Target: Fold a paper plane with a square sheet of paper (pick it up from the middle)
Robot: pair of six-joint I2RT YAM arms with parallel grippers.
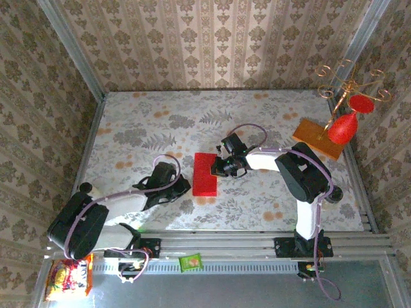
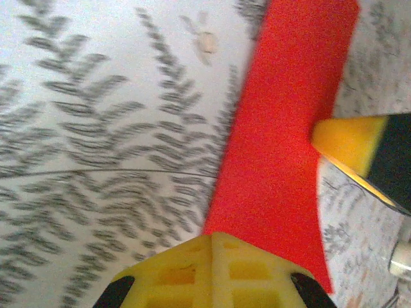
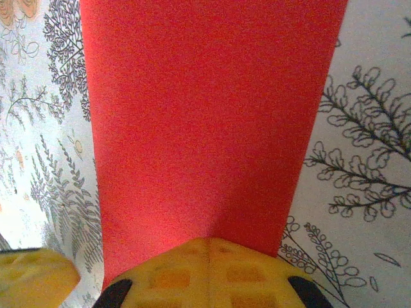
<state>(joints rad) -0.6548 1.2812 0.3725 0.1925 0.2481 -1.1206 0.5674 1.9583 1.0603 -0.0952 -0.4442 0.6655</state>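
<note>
The square sheet of paper (image 1: 206, 173) lies flat on the floral tabletop as a narrow, bright red folded rectangle; no paper plane is in view. My left gripper (image 1: 187, 186) is at its lower left edge, shut, and its yellow fingertips (image 2: 215, 239) are just off the paper (image 2: 282, 128) near one end. My right gripper (image 1: 222, 168) is at the paper's right edge, also shut, with its tips (image 3: 209, 244) pressed on the red sheet (image 3: 205, 115). The paper looks pinned under the tips, not pinched between them. Each wrist view shows the other gripper's yellow finger (image 2: 350, 142) (image 3: 32, 277) close by.
An orange-brown wooden board (image 1: 319, 138) lies at the right back, with a red goblet-shaped ornament (image 1: 342, 128) hanging from a copper wire stand (image 1: 350, 83) over it. Patterned walls close in three sides. A snack packet (image 1: 67, 280) and a green packet (image 1: 191, 262) lie by the front rail (image 1: 257, 242).
</note>
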